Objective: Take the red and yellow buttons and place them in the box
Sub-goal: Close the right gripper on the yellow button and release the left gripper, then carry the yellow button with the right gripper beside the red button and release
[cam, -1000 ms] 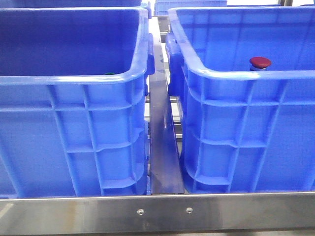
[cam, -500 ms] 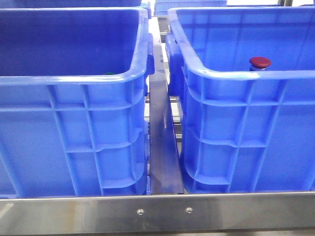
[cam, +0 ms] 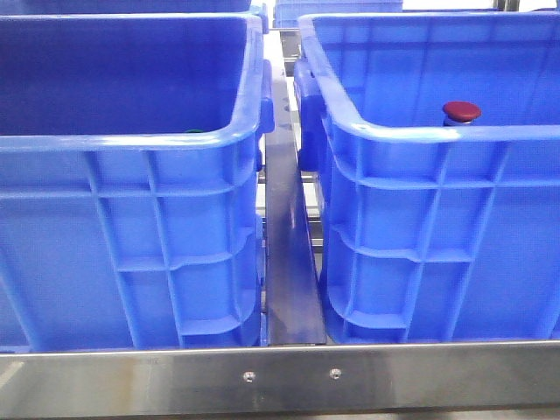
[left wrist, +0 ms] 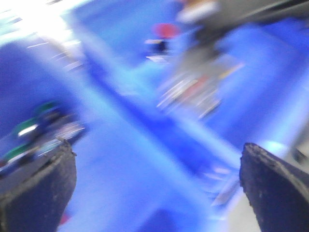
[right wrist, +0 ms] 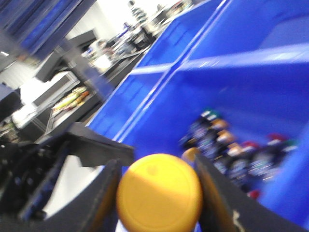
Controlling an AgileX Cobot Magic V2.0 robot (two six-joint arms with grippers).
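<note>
yellow button (right wrist: 159, 195) sits tight between the two fingers of the right gripper (right wrist: 157, 193), which is closed on it. behind the yellow button lies a blue box (right wrist: 270, 96) with a heap of other buttons (right wrist: 231, 145) at its bottom. in the front view nothing has moved in the last second: the red button (cam: 461, 111) stays by the near wall of the right box (cam: 437, 227). the left gripper (left wrist: 154, 193) is wide open and holds nothing; its view is blurry. i think the yellow one goes in next.
</note>
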